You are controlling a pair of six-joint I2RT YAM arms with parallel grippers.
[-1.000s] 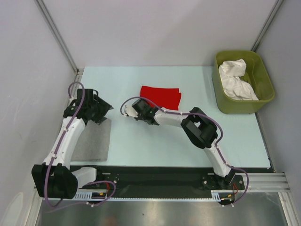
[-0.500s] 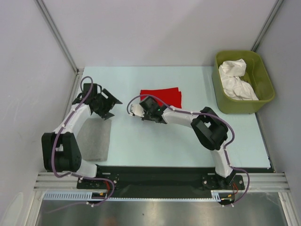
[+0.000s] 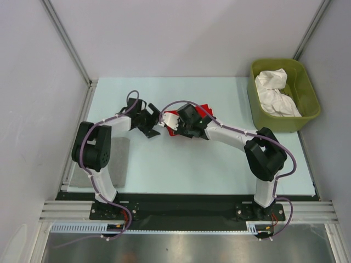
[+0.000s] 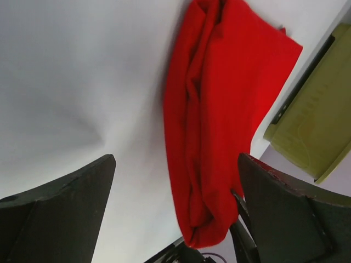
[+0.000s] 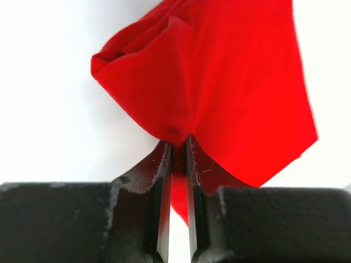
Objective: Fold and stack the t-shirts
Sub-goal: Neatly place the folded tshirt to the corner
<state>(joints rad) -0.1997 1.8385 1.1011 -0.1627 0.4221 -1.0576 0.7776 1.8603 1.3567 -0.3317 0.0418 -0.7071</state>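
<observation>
Pinching the red t-shirt [image 5: 230, 82] on the table [image 3: 175, 164].
Clamps right pincer [image 5: 178, 145] on its bunched left edge; holds left pincer [image 4: 175, 159] wide open just beside, gripping nothing.

Top view: bright, even, diffuse light from above. Faint soft shadows on the table [image 3: 164, 164], and a dull sheen on the metal plate [image 3: 192, 249] at the near edge. Sharp throughout, no glare.

Left wrist view: table washed to pale grey-white with soft gradients. Vivid red shirt [image 4: 219, 109], folds legible. Dark left gripper [image 4: 176, 164], blurred, little detail.

Right wrist view: table blown out to white. Saturated red shirt, creases shaded. Near-black right gripper [image 5: 178, 145], edges fairly crisp.
</observation>
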